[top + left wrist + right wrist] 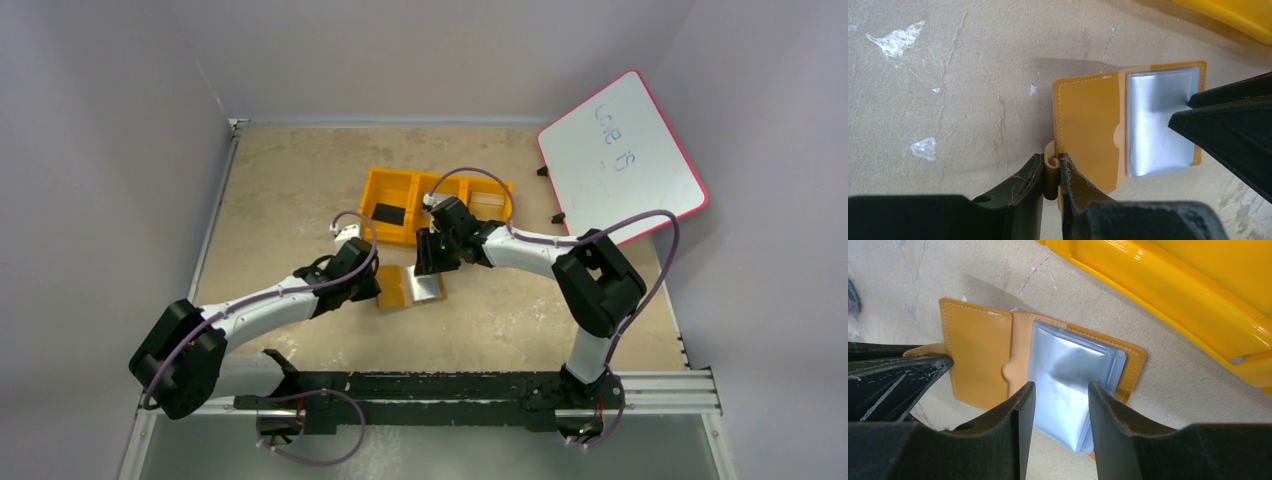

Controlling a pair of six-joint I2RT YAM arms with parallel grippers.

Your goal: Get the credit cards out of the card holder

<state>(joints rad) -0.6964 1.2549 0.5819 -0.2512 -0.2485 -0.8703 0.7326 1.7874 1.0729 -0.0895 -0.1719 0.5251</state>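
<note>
Progress looks early: holder [1088, 135] lies open on the worktop [290, 190] just on the tray's [1168, 285] near side, left hand [1050, 172] clenched on its tab [1049, 150], right hand [1060, 400] spread open over the silvery pockets [1068, 365], grasping nothing, so cards seemingly remain to be pulled out.

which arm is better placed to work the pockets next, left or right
Right. The right gripper stands open astride the silvery pockets of the card holder, while the left gripper is shut on its tab, likely steadying it.
</note>
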